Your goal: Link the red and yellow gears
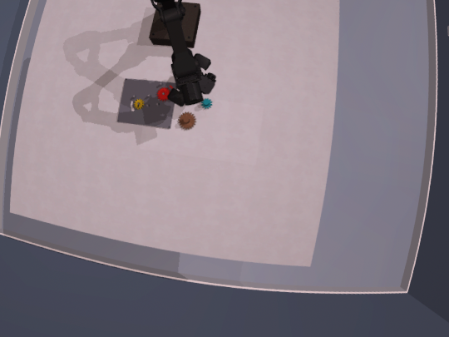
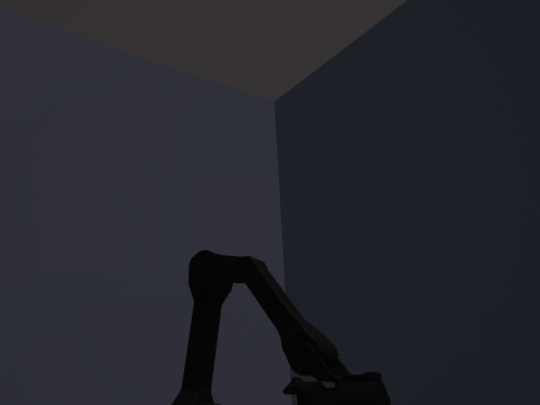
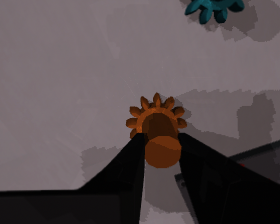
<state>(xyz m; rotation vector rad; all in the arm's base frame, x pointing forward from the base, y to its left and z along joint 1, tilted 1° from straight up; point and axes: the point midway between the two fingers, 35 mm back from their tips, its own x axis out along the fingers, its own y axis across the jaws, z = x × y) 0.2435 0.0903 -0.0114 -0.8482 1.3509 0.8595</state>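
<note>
My gripper (image 3: pixel 160 140) is shut on the upright knob of the orange gear (image 3: pixel 157 111), whose teeth face the table, beside the board; the top view hides this gear under the arm. The grey board (image 1: pixel 125 116) (image 3: pixel 266 161) lies left of the gripper in the top view. The red gear (image 1: pixel 162 94) is on its right part and the yellow gear (image 1: pixel 139 104) on its left part, with several short pegs around and between them. A loose teal gear (image 1: pixel 206 103) (image 3: pixel 215 6) and a larger loose brown gear (image 1: pixel 187 121) stand on the table right of the board.
The arm's dark base (image 1: pixel 192 23) stands behind the board. The arm (image 1: pixel 179 42) reaches over the table just right of the red gear, and its shadow falls across the board. The exterior view shows only the arm (image 2: pixel 270 298) and walls.
</note>
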